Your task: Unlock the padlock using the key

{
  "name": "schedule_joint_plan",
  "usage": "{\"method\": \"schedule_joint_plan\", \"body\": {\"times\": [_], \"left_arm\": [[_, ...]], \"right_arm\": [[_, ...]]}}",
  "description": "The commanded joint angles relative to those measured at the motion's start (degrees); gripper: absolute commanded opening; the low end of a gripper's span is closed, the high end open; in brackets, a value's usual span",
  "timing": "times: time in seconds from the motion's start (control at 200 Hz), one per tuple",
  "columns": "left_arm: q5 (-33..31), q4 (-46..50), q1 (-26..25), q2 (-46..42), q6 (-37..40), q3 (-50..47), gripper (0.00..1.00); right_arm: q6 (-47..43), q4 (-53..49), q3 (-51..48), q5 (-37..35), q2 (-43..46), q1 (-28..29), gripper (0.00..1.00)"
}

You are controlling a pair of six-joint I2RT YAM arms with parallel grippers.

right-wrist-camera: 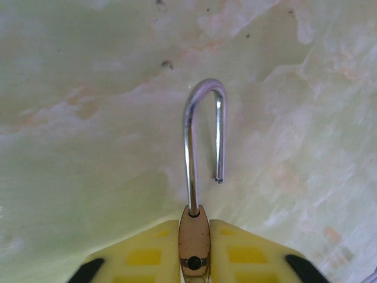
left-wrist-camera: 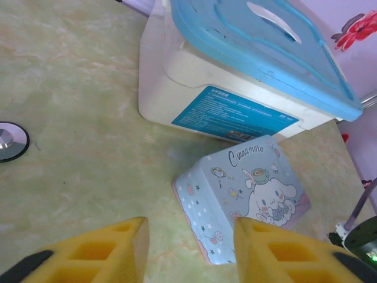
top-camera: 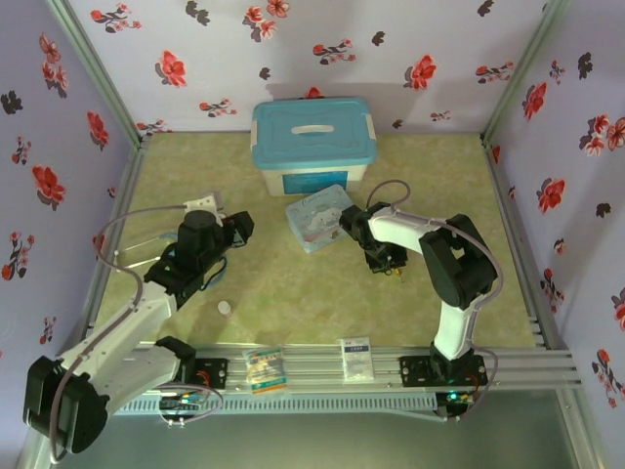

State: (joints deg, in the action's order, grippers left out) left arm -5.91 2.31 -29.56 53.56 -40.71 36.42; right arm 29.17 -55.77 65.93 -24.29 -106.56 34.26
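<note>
The brass padlock (right-wrist-camera: 194,234) sits upright between my right gripper's yellow fingers, and my right gripper (right-wrist-camera: 194,225) is shut on its body. Its thin silvery shackle (right-wrist-camera: 189,147) sticks out over the green table, swung open, with the free end (right-wrist-camera: 219,178) hanging clear of the body. In the top view my right gripper (top-camera: 389,262) is low over the table, right of the cartoon tin. My left gripper (left-wrist-camera: 191,239) is open with nothing between its fingers, hovering high above the table, left of the tin; from above it (top-camera: 237,227) is left of centre. The key is hidden.
A pale-blue cartoon tin (top-camera: 319,217) (left-wrist-camera: 247,188) lies mid-table, in front of a white bin with a blue lid (top-camera: 312,145) (left-wrist-camera: 247,65). A small white cap (top-camera: 225,308) lies near the front. A silver disc (left-wrist-camera: 9,140) is at the left. Two packets (top-camera: 264,369) (top-camera: 356,357) rest on the front rail.
</note>
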Motion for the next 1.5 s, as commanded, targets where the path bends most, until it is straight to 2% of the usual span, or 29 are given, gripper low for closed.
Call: {"method": "schedule_joint_plan", "body": {"times": [0.0, 0.1, 0.175, 0.305, 0.365, 0.495, 0.515, 0.56, 0.655, 0.765, 0.92, 1.055, 1.125, 1.225, 1.31, 1.365, 1.495], "left_arm": [[0.53, 4.15, -1.14, -1.26, -0.58, 0.28, 0.47], [0.21, 3.61, -3.67, -0.55, -1.01, -0.43, 0.54], [-0.84, 2.78, -6.23, 1.38, -1.34, -1.29, 0.59], [-6.51, 0.10, -13.49, 5.52, -0.04, -2.16, 0.68], [-10.14, -1.26, -17.44, 8.61, 0.75, -2.06, 0.72], [-12.20, -8.16, -22.18, 17.53, 2.23, -1.91, 0.80], [-13.02, -8.77, -22.91, 19.10, 2.65, -1.47, 0.87], [-15.45, -9.67, -24.36, 22.89, 3.60, -0.14, 0.92], [-17.85, -11.53, -25.75, 31.09, 4.06, 3.31, 0.95], [-20.25, -14.64, -26.04, 39.38, 2.02, 6.29, 0.95], [-25.42, -13.94, -24.76, 47.69, -1.77, 10.36, 0.95], [-25.18, -21.43, -21.18, 49.19, -4.50, 6.85, 0.93], [-23.17, -20.35, -18.43, 49.88, -4.65, 7.47, 0.93], [-23.05, -19.49, -16.98, 48.83, -3.39, 7.26, 0.93], [-23.37, -17.81, -16.38, 46.35, -2.96, 5.76, 0.93], [-24.29, -17.60, -16.17, 42.93, -2.82, 3.46, 0.92], [-25.57, -14.16, -16.24, 30.97, 1.16, -0.41, 0.93]], "right_arm": [[-0.45, -0.20, 0.73, 0.91, 1.54, -0.42, 0.23], [-0.54, -0.22, 0.61, 0.87, 3.22, -0.59, 0.25], [-0.78, 0.13, 0.18, 1.59, 4.31, -1.23, 0.32], [-0.76, 1.91, -1.61, 2.02, 7.56, -2.73, 0.40], [-0.69, 3.45, -2.73, 2.23, 10.13, -3.44, 0.43], [0.07, 8.43, -6.13, 1.12, 17.18, -4.52, 0.54], [0.17, 9.23, -6.63, 1.13, 18.42, -4.74, 0.55], [0.43, 11.28, -7.95, 1.49, 20.92, -5.29, 0.57], [0.83, 15.44, -11.12, 2.33, 26.36, -6.25, 0.58], [0.98, 18.91, -13.81, 4.78, 30.52, -7.24, 0.59], [1.97, 23.45, -17.99, 4.08, 34.60, -8.06, 0.59], [3.34, 27.57, -21.44, 3.76, 38.32, -10.29, 0.62], [3.97, 29.18, -22.85, 4.47, 39.75, -11.75, 0.63], [4.12, 30.55, -23.60, 4.78, 40.63, -13.43, 0.64], [4.14, 30.53, -23.39, 2.70, 40.90, -14.83, 0.75], [4.63, 30.07, -23.08, 0.18, 41.25, -16.57, 0.97], [3.25, 33.86, -24.51, -1.63, 43.61, -23.96, 0.99]]}}
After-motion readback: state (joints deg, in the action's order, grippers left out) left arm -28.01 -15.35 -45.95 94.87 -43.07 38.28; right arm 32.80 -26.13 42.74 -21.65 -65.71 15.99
